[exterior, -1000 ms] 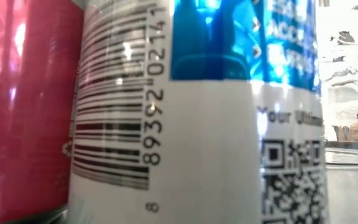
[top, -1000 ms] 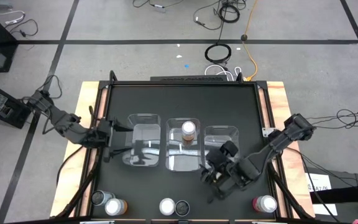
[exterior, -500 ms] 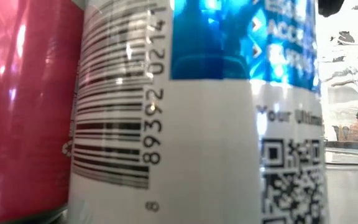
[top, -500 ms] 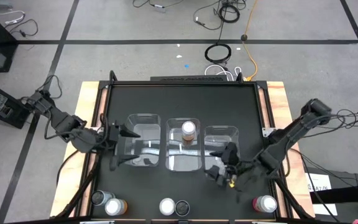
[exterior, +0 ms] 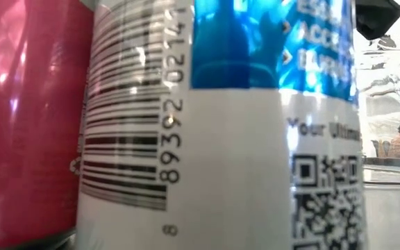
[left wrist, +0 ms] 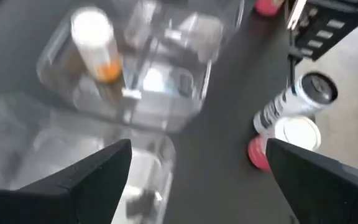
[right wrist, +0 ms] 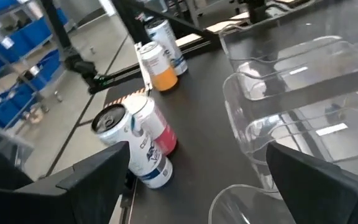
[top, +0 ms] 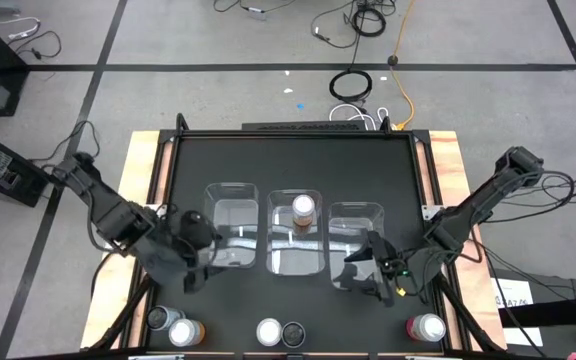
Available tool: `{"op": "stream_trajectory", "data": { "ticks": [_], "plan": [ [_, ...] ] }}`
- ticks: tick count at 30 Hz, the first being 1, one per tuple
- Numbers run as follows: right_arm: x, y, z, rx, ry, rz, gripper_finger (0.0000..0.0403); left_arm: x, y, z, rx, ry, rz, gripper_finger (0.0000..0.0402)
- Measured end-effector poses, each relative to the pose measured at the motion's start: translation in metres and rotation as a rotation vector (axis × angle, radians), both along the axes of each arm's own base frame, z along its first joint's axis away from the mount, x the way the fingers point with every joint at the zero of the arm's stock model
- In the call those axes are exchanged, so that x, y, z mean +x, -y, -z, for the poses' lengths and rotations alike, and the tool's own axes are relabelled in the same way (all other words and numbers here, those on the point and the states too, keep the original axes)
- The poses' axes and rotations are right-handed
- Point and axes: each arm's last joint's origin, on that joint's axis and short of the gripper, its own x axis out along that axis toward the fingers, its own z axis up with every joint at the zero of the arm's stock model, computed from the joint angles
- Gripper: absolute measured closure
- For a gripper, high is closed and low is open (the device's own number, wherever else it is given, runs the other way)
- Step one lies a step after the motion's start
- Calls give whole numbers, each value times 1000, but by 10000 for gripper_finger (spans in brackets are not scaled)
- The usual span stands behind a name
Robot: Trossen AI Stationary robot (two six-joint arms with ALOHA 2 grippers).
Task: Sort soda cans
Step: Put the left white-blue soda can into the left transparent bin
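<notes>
Three clear bins [top: 296, 232] stand side by side mid-table. One orange-sided can [top: 303, 209] stands upright in the middle bin, and also shows in the left wrist view [left wrist: 94, 46]. Other cans stand upright along the near edge: two at the left [top: 172, 326], two in the middle [top: 281, 332], and a red one at the right [top: 424, 327]. My left gripper [top: 194, 250] [left wrist: 199, 147] is open and empty, near the left bin's near side. My right gripper [top: 369, 266] [right wrist: 197, 149] is open and empty, by the right bin's near side.
A white-and-blue can with a barcode [exterior: 221, 125] and a red can [exterior: 26, 118] stand right in front of the low camera and block that view. The right wrist view shows the middle pair [right wrist: 135, 146] and an orange can [right wrist: 159, 65] beyond. Wooden rails [top: 143, 200] edge the black table.
My left gripper has swung toward the table's near edge, and its arm has turned with it. My right gripper has moved a little toward the near edge and the table's right side, turning as it went. No can has moved.
</notes>
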Motion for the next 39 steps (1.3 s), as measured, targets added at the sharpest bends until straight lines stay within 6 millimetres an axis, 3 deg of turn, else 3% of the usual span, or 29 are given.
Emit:
{"op": "stream_trajectory", "data": {
  "ticks": [8,16,26,39],
  "plan": [
    [-3,0,-3,-58,13,-94,32,-13,11,8,-290,-285,-274,22],
    [-5,0,-1,-74,-12,-138,32,-37,26,13,-465,-407,-539,22],
    [-6,-2,1,-59,-44,-217,32,-57,63,34,-490,-599,-765,22],
    [-7,-1,3,-83,-69,-219,32,-62,102,55,-533,-667,-814,22]
  ]
}}
